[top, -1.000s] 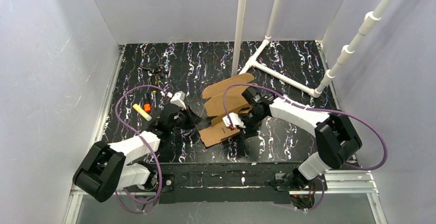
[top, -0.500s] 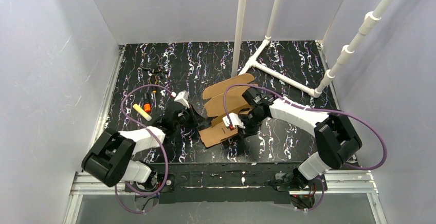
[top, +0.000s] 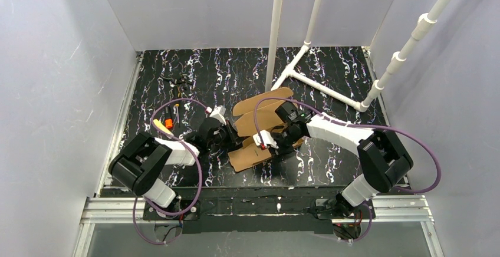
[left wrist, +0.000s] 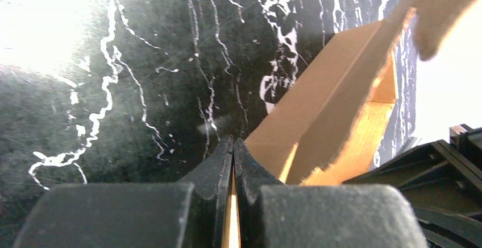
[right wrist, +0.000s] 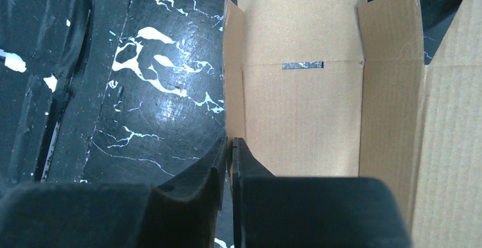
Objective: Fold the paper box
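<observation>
Since the earlier frame the left arm had moved only a little, keeping the left gripper (top: 230,133) beside the paper box (top: 247,157), while the right gripper (top: 266,145) had narrowed its jaws where it stood.

From the left wrist, the left gripper (left wrist: 233,143) was clenched tight, its two fingers pressed together. The paper box (left wrist: 335,106) rose just ahead and to the right of its tips, a tilted brown panel whose near corner met the fingertips. Whether any cardboard was nipped between them could not be told.

From the right wrist, the right gripper (right wrist: 229,143) was grasping the paper box (right wrist: 301,111). The thin edge of an upright side flap ran straight down into the narrow gap between its fingers. Beyond the tips and to their right lay the flat middle panel, with a short slit (right wrist: 302,65) on the crease further ahead and another raised flap beyond that.

From above, the partly opened cardboard lay between the two grippers, its rounded flaps reaching away from both toward the white pipe frame (top: 318,86).
</observation>
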`<state>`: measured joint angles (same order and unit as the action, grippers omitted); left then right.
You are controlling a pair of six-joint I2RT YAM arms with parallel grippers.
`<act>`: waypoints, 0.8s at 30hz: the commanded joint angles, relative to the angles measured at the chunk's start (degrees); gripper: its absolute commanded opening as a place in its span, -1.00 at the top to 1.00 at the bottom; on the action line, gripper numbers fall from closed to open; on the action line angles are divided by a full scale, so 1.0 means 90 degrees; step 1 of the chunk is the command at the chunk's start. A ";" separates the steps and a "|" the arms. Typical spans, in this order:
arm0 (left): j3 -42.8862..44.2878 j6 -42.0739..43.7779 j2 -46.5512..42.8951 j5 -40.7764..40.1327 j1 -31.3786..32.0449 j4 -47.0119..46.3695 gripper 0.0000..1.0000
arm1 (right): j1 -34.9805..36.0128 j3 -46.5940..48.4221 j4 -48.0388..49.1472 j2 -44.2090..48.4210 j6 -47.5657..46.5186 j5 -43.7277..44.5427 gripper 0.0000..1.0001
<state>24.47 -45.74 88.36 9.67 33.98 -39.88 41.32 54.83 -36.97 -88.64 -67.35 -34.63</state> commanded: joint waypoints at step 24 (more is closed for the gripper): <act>-0.0430 -0.0827 -0.0603 0.0178 0.0082 -0.0257 1.00 | 0.0330 -0.0042 -0.0115 -0.0159 0.0004 -0.0097 0.25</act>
<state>20.12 -52.14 83.46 10.61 34.63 -41.85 44.01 54.54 -35.38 -89.76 -64.86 -34.92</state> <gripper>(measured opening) 0.007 0.371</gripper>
